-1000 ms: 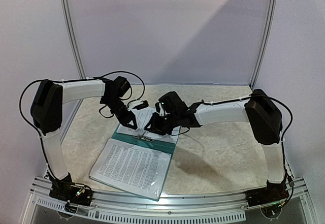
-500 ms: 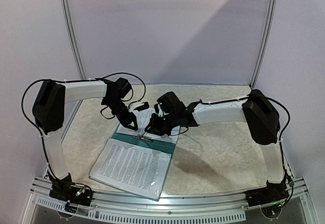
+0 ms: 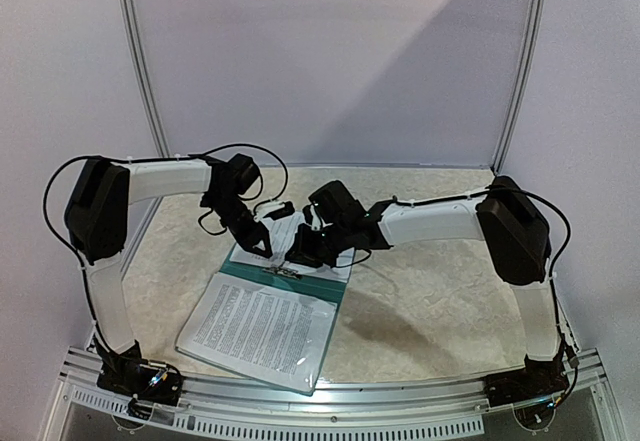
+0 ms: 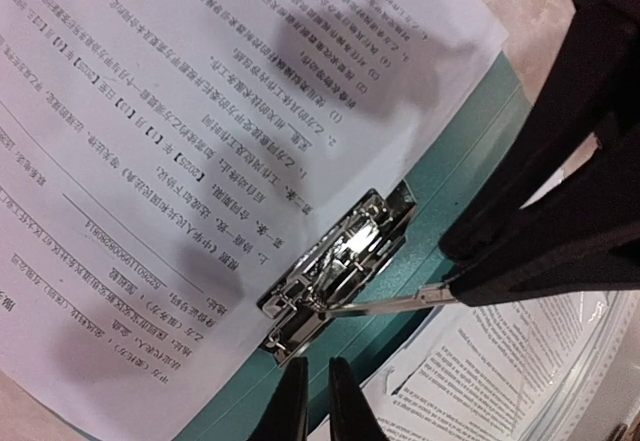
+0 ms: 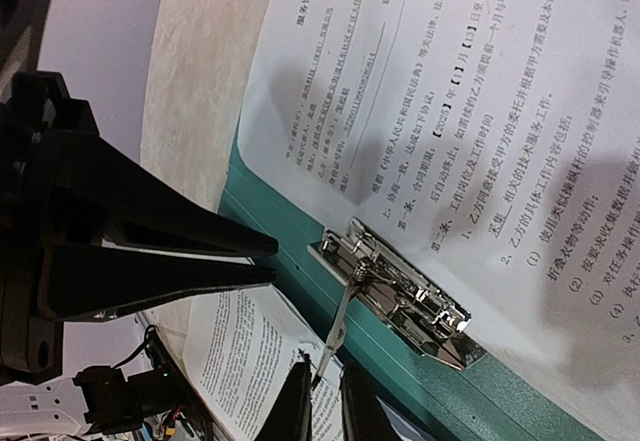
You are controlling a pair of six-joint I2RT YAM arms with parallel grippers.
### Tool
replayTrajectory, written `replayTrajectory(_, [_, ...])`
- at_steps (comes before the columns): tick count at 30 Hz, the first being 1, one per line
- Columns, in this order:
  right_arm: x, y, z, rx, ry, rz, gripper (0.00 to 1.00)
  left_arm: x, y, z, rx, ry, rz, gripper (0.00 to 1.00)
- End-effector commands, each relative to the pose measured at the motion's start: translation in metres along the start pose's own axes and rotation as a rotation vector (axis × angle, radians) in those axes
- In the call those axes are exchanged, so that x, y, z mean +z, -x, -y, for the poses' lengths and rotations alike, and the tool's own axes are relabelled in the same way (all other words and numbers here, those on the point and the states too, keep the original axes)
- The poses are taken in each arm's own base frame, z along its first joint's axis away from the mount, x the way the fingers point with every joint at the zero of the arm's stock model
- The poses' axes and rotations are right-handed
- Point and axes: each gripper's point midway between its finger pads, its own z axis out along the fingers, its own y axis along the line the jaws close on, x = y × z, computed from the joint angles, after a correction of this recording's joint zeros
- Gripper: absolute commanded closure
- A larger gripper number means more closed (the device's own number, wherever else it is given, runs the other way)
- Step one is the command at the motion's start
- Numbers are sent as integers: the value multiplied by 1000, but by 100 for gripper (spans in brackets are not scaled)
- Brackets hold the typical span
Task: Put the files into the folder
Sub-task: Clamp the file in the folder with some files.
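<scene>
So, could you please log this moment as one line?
left tool shut, empty, near clip | right tool shut on lever | sheet under clip, on folder

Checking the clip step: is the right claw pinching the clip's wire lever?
Yes, the wire lever runs down between the nearly closed fingertips of the right claw in its wrist view.
</scene>
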Motion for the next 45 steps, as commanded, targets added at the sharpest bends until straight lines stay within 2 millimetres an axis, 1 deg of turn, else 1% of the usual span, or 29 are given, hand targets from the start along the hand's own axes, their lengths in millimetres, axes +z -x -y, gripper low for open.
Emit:
replayTrajectory(1, [15,-6,0,-7,13,-35,88,11,-3,1,-3,-7,-21,91])
replayTrajectory(5, [16,-7,2,-6,6,-35,88,12,-4,2,-4,-12,-24,91])
replayTrajectory(9, [15,-7,8,2,-16,-26,93,11,-5,3,-2,-10,-26,91])
replayTrajectory(13, [12,-8,17,18,-47,-17,94,13,-6,2,-12,-11,-33,91])
replayTrajectory(15, [11,-10,23,32,-61,-19,94,17,-8,4,-26,-27,-37,91])
replayTrajectory(17, [10,-13,35,46,-89,-17,93,23,-11,8,-30,-42,-52,91])
replayTrajectory(19, [11,-18,52,58,-127,-16,93,28,-15,9,-26,-47,-71,90])
replayTrajectory(21, [12,-27,67,72,-146,-25,92,30,-17,8,-24,-45,-75,90])
replayTrajectory(24, [14,-32,76,88,-147,-27,90,30,-16,8,-23,-42,-71,90])
replayTrajectory(30, [16,-30,90,93,-194,-16,90,38,-18,6,-40,-61,-84,90])
replayTrajectory(33, [14,-29,103,102,-247,-4,91,44,-18,7,-53,-73,-87,90])
replayTrajectory(36, [12,-31,115,108,-293,-3,91,47,-18,0,-90,-46,-83,92])
replayTrajectory(40, [13,-36,127,132,-307,-16,91,44,-13,1,-129,-35,-19,93])
replayTrajectory(45, [13,-36,138,194,-274,-24,91,42,-14,4,-169,-49,21,92])
